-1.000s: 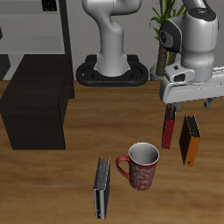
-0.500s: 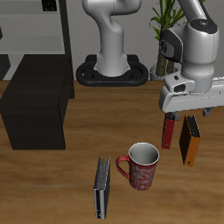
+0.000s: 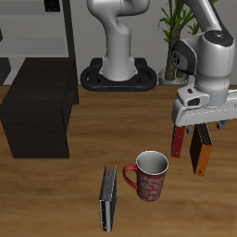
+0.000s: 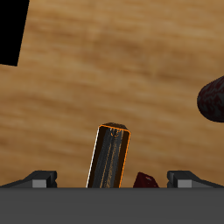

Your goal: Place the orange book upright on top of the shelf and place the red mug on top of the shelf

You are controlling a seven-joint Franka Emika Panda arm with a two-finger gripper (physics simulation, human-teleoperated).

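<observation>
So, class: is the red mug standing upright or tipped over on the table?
Upright. The red mug rests on its base on the table, its open rim facing up and showing the pale inside, its handle at the side.

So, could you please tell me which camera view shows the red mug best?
The exterior view: the red mug stands whole on the table, with its pale inside and its handle visible, beside the grey book. The wrist view catches only a dark red sliver of it at the frame's edge.

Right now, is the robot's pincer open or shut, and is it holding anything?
Pincer: open, holding nothing, fingers either side of the thin orange hardcover book.
</observation>
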